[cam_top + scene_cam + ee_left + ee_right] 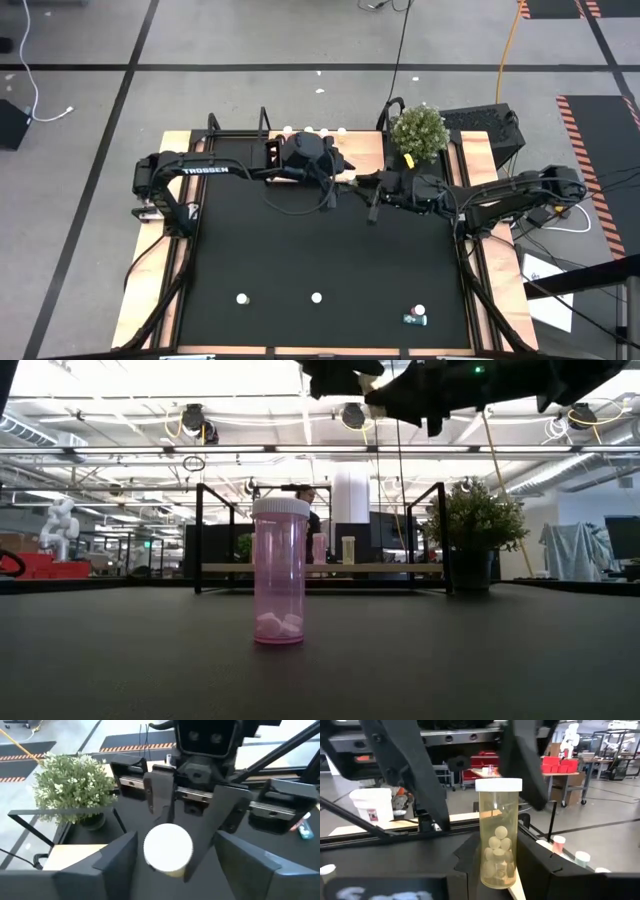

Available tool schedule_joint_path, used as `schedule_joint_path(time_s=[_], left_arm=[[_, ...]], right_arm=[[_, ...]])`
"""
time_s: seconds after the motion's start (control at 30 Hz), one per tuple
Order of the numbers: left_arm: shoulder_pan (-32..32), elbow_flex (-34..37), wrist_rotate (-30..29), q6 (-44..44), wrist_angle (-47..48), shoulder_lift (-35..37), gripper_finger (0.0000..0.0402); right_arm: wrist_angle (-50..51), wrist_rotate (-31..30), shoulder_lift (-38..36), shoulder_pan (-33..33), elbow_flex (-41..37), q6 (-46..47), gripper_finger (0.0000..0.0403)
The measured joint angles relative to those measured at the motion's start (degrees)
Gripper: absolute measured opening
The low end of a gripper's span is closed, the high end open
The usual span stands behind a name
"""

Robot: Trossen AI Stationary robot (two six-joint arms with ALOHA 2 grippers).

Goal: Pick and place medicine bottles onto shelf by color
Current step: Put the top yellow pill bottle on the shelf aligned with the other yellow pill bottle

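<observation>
A yellow bottle with a white cap and pills inside stands upright in my right gripper, high above the mat by the shelf's front edge. My right gripper is shut on it. My left gripper hangs over the cap, open, with a finger on either side and clear of it; it also shows in the high view. The light-wood shelf bears several bottles at its far edge. A pink bottle stands on the black mat. My right gripper pinches the yellow bottle's lower body between its two fingers. The fingers come level from the table's right side. The bottle stands upright in the hold, cap up. Whether its bottom touches the shelf board I cannot tell.
A potted plant stands at the shelf's right end, close behind my right gripper. Near the mat's front edge stand two bottles, and at the right a third beside a teal one lying down.
</observation>
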State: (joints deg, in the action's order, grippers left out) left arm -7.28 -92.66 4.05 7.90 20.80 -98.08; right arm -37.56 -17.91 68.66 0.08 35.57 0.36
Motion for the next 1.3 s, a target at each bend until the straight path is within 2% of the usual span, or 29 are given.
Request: schedule_joint_path(time_s=[0.23,0.43,0.53,0.63,0.8,0.9,1.03,1.3], left_arm=[[-1.86,0.03,0.04,-1.20,-1.65,1.90,0.0189],[-3.20,0.04,2.62,-2.44,0.37,2.75,0.0157],[-3.25,0.04,5.23,-4.50,0.77,2.75,0.0156],[-3.38,0.04,7.98,-7.14,0.31,2.75,0.0173],[-2.72,0.04,7.36,-3.54,0.37,2.69,0.0229],[-2.71,0.04,5.76,-3.23,0.39,2.69,0.0247],[-2.78,0.04,3.08,-3.14,0.39,2.69,0.0241],[-1.87,0.08,2.95,-3.49,0.60,1.01,0.0207]], right_arm=[[-0.76,0.28,0.00,-1.27,0.00,-0.05,0.0100],[-1.59,1.71,0.00,-1.62,0.00,-1.74,0.0100],[-1.62,1.87,0.02,-1.65,0.00,-2.98,0.0100],[-1.71,2.10,0.00,-2.02,0.00,-2.89,0.0100],[-1.60,2.06,0.00,-2.34,0.00,-2.63,0.0100],[-1.59,2.03,0.00,-2.37,0.00,-2.60,0.0100],[-1.48,2.04,0.00,-2.37,0.00,-2.58,0.0100],[1.68,3.16,0.00,-2.70,0.00,-1.34,0.0100]])
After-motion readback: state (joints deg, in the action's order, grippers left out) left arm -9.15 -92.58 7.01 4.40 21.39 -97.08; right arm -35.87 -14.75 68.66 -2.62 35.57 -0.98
